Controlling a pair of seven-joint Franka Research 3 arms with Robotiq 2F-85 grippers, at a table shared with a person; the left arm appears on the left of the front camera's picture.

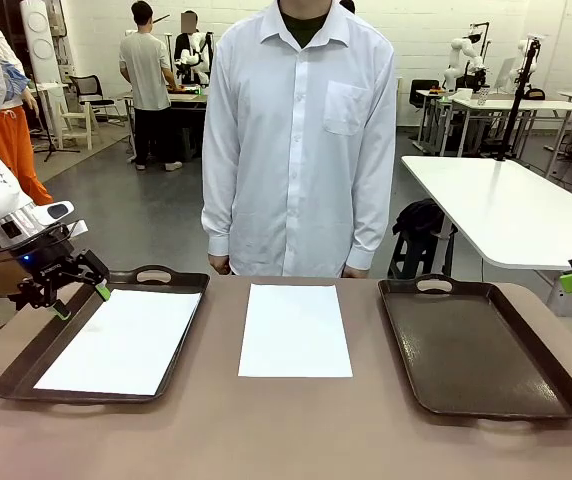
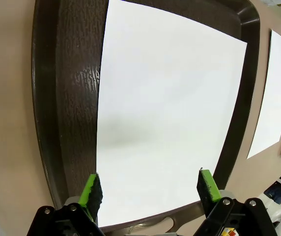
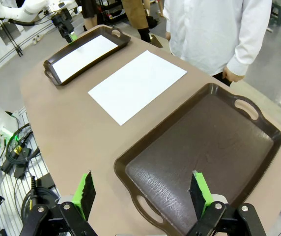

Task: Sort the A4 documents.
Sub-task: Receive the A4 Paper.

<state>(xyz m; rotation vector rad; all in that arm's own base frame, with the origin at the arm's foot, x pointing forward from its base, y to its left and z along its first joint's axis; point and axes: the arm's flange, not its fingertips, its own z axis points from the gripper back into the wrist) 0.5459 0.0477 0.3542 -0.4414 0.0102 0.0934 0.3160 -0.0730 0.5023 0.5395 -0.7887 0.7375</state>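
Observation:
One white A4 document [image 1: 124, 341] lies flat in the left dark brown tray [image 1: 188, 282]; in the left wrist view this sheet [image 2: 165, 113] spreads under the fingers. A second A4 document [image 1: 295, 329] lies on the bare table between the trays, also visible from the right wrist [image 3: 138, 84]. My left gripper [image 1: 78, 299] hovers open over the left tray's left side, holding nothing; its jaws [image 2: 150, 186] stand wide. My right gripper [image 3: 141, 191] is open above the near end of the right tray [image 3: 203, 147], which has nothing in it.
A person in a white shirt [image 1: 301, 140] stands at the far table edge, hands down by the edge. The right tray [image 1: 476, 345] sits at the table's right. A white table [image 1: 511, 205] stands behind on the right.

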